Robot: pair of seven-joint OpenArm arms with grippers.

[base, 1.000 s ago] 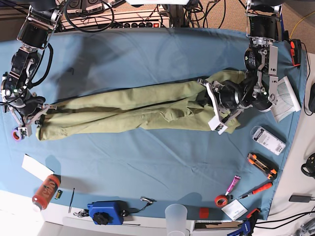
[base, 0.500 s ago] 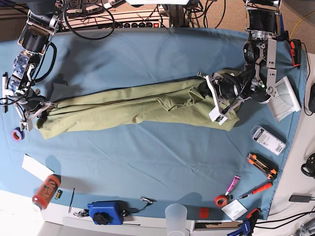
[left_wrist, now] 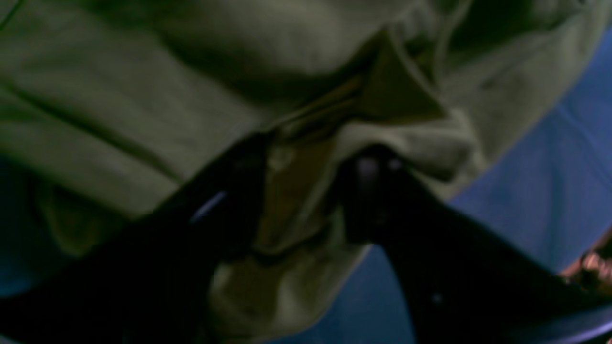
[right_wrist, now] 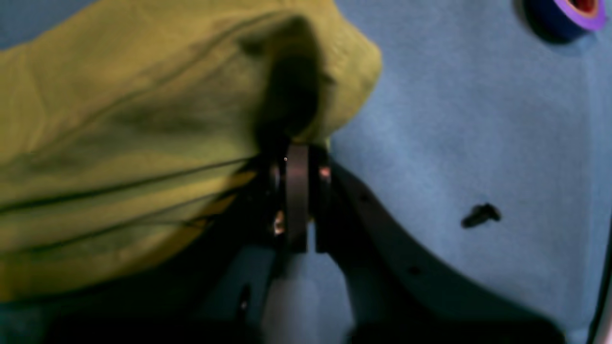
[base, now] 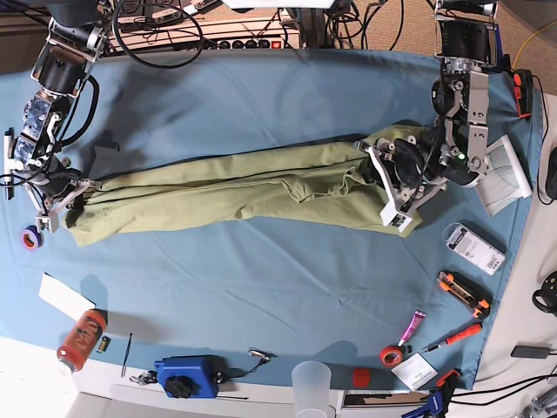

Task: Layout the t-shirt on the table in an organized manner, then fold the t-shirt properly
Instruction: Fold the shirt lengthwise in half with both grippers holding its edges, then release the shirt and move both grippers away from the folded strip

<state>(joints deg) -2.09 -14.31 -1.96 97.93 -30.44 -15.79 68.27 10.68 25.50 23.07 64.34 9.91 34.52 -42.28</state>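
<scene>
The t-shirt point(base: 235, 192) lies stretched into a long, narrow, rumpled band across the middle of the table point(base: 261, 287), running from one arm to the other. It is olive-green soft cotton, creased lengthwise, with folds bunched at both ends. The table is covered with a smooth light-blue cloth.

The left arm comes down from the far edge on the base view's right, its forearm nearly vertical and its wrist bent inward toward the shirt. The left tool point(base: 393, 187) sits low over that end of the garment. In the left wrist view the picture is dark and blurred: the two dark fingers point(left_wrist: 377, 191) stand apart, with a fold of the shirt's hem point(left_wrist: 296, 191) lying between them. The fabric looks slack there, and I cannot tell whether the fingers press on it or merely straddle it.

The right arm reaches down on the base view's left, elbow high, wrist angled toward the other end of the shirt. The right tool point(base: 59, 198) is at the shirt's tip. In the right wrist view its fingers point(right_wrist: 296, 191) stand close together with only a thin gap, right at a rounded, bunched edge of the cloth point(right_wrist: 306, 95); whether they pinch it I cannot tell.

A blue-and-purple tape roll point(right_wrist: 573, 12) lies on the table just beside the right tool, and a small dark screw-like piece point(right_wrist: 480, 215) lies apart from it.
</scene>
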